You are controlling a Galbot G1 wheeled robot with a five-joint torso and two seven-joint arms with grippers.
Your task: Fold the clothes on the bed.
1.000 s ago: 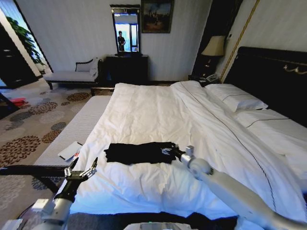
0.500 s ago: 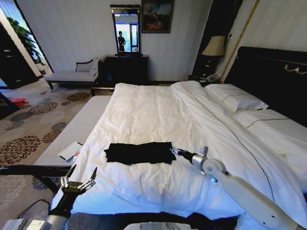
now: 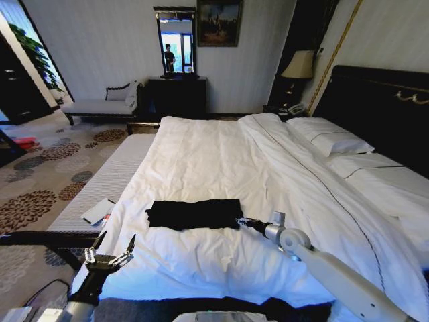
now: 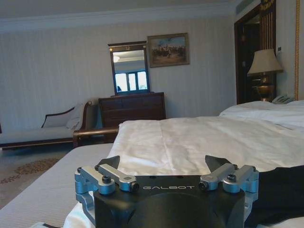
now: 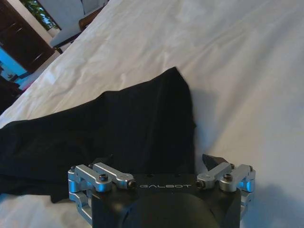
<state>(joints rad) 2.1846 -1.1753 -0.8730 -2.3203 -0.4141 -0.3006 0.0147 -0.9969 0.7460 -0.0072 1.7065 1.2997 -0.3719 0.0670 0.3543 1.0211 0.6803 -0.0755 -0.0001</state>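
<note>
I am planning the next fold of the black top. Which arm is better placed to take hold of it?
Probably the right. The right gripper sits open at the near right edge of the black top on the bed. The left gripper, also open, hangs off the bed's near left corner, farther from it.

Lighting: dim, bluish room; daylight reflected in mirror (image 3: 175, 44); lamp (image 3: 299, 65) weak. Duvet (image 3: 221, 168) brightest, softly shadowed. Wide-angle bending at head-view edges.

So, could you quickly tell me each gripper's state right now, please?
Left gripper: jaws open, holding nothing, off the bed's edge.
Right gripper: jaws open, at the black top's edge.
</note>
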